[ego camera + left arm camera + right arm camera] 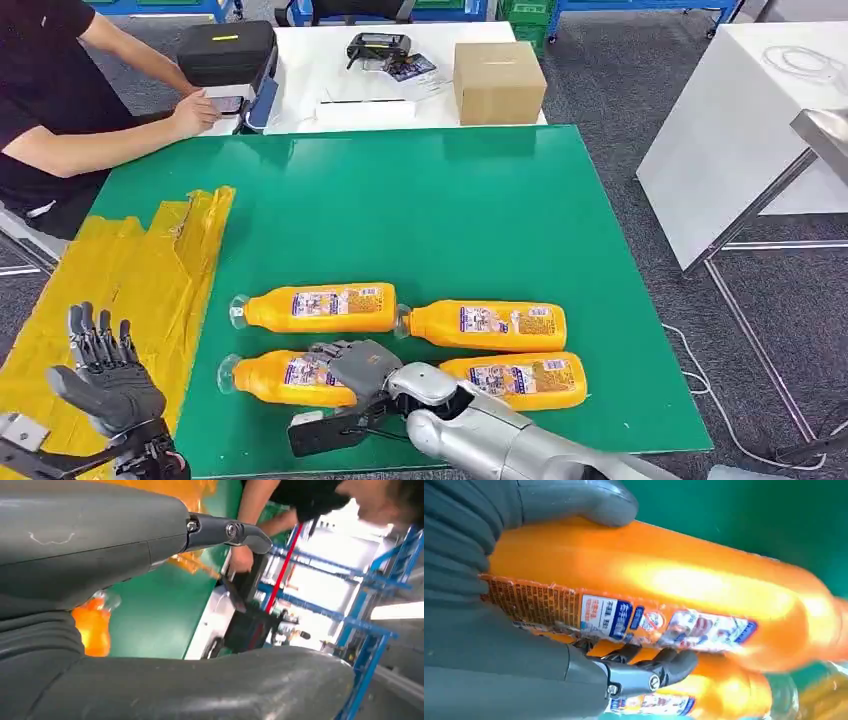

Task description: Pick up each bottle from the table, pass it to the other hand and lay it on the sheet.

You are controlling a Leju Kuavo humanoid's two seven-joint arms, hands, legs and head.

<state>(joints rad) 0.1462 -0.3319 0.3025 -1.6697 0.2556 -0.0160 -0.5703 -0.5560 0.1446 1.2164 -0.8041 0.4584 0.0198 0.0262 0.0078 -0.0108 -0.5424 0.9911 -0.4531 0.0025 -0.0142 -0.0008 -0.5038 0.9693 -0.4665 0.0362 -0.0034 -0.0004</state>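
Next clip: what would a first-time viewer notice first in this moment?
Four orange bottles lie on their sides on the green table, and the right hand grips the near-left bottle. The left hand hovers open over the crumpled yellow sheet at the table's left. A person sits at the far-left corner.

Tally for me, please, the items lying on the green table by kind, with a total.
Orange bottles: 4, at and; the right hand grips the near-left one.
Yellow sheet: 1
Total: 5
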